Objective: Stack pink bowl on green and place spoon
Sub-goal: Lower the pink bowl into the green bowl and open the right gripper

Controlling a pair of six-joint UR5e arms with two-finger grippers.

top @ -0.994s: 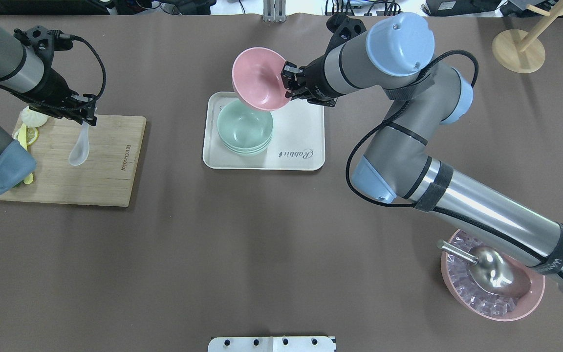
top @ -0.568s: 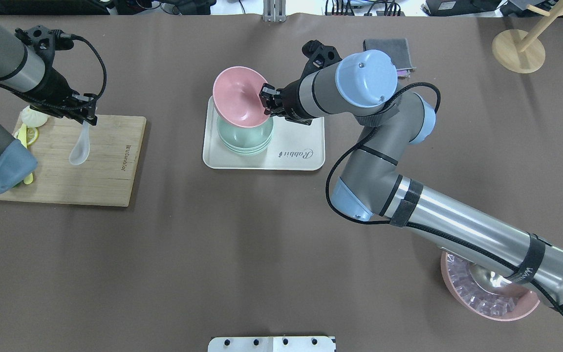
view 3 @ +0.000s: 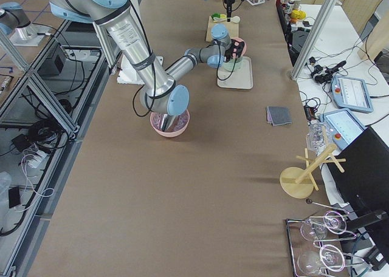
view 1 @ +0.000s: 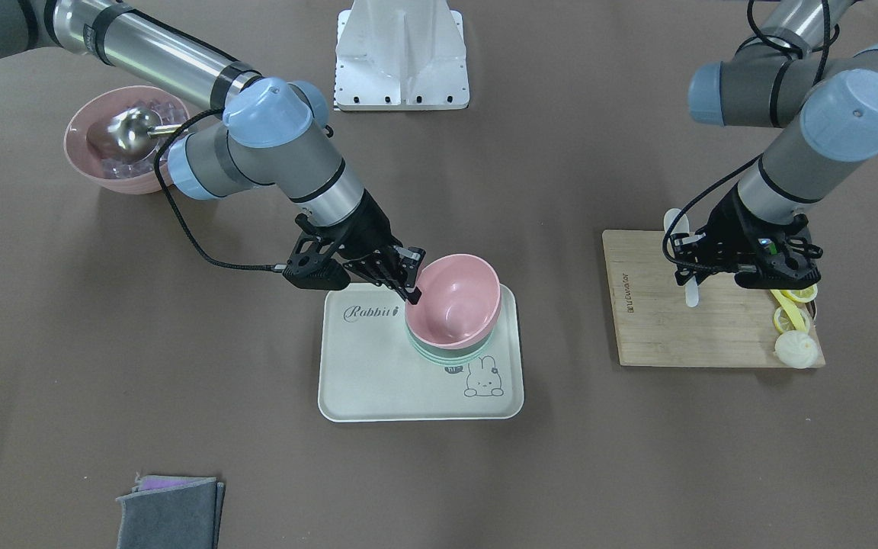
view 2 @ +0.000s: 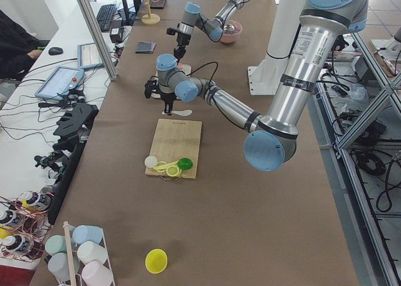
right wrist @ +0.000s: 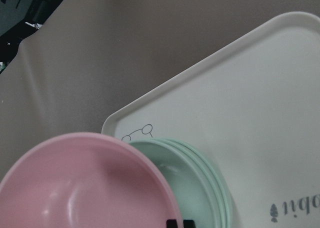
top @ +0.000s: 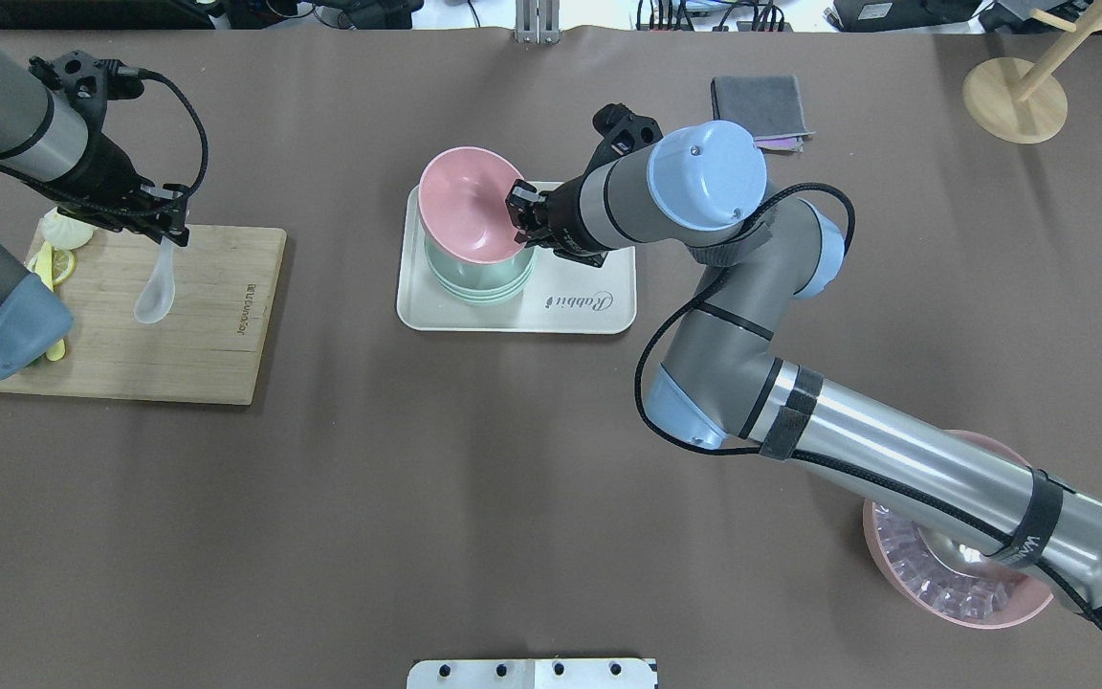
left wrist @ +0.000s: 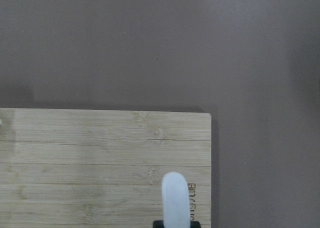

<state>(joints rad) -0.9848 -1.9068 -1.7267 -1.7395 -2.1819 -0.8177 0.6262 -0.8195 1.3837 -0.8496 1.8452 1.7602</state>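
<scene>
The pink bowl is tilted and sits low on or just above the stack of green bowls on the white tray. I cannot tell whether they touch. My right gripper is shut on the pink bowl's right rim; it also shows in the front view and the right wrist view. My left gripper is shut on the handle of the white spoon. It holds the spoon over the wooden cutting board, as the left wrist view shows.
Lemon slices lie on the board's left end. A pink bowl of ice with a metal scoop stands at the near right, partly under my right arm. A grey cloth and a wooden stand are at the far right.
My right arm has carried the pink bowl left and down, from above the tray's far edge onto the green stack. The left arm and spoon have not moved.
</scene>
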